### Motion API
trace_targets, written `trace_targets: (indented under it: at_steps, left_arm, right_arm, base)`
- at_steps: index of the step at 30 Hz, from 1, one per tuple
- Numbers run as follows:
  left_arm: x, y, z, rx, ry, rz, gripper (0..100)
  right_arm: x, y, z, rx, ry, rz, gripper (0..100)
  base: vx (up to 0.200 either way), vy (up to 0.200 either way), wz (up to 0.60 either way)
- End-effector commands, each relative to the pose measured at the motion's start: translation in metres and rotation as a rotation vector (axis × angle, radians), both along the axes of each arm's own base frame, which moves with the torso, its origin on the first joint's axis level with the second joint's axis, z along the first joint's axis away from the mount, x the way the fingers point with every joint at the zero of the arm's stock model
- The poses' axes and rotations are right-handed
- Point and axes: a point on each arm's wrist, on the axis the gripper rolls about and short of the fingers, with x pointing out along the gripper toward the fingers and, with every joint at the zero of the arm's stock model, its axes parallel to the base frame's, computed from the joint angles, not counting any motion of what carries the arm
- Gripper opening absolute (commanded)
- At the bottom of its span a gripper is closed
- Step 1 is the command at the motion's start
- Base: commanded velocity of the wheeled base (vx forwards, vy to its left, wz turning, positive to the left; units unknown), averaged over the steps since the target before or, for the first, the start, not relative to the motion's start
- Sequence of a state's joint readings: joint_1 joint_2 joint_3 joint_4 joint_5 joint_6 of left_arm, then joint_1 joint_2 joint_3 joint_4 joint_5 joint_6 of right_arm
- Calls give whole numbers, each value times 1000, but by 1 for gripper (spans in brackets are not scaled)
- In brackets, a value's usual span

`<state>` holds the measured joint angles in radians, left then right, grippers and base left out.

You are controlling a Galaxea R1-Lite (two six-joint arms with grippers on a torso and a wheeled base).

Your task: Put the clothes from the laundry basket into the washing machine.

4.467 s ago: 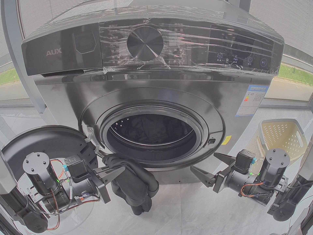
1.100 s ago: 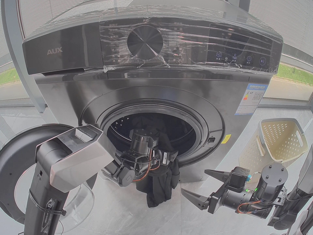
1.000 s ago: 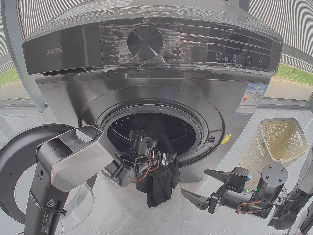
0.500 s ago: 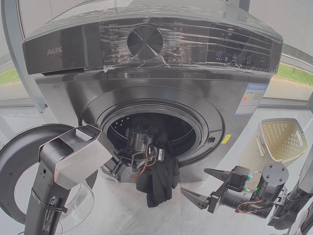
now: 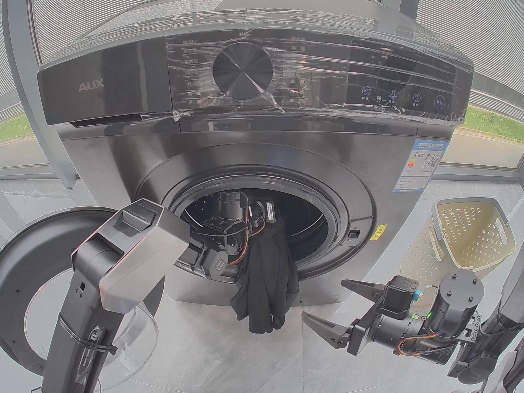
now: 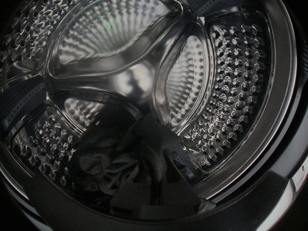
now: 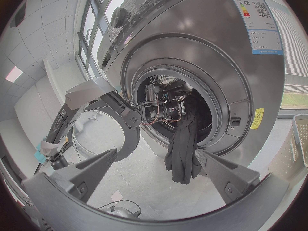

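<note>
Room: glossy pale tile floor (image 5: 196, 356); blinds (image 5: 98, 1) behind.
Washing machine (image 5: 256, 137): dark grey, door (image 5: 27, 268) open to L.
Laundry basket (image 5: 475, 236): cream, R of machine, lower part cut off by R arm.
Black garment (image 5: 267, 279): draped over drum lip, hangs down front.
Drum clothes (image 6: 122, 154): dark heap, too dim for you to count.
Right gripper (image 5: 326, 300): spread wide, holding nothing, low, R of garment.
Left gripper (image 5: 263, 216): in drum mouth at garment's top; grip hidden, you can't tell.

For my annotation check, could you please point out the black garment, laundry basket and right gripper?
black garment (image 5: 267, 290), head view, on its hanging lower fold.
laundry basket (image 5: 474, 230), head view, on its perforated inner wall.
right gripper (image 5: 323, 301), head view, midway between its open fingertips.
</note>
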<state>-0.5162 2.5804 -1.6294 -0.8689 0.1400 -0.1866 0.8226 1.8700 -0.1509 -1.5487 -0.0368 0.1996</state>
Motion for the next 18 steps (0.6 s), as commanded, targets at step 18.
trace_targets:
  at_steps: [18]
  left_arm:
    - [-54, 9, -38, 130, 254, -141, 100]
  right_arm:
    - [0, 0, 0, -1, 1, 1, 100]
  base:
    - [0, 0, 0]
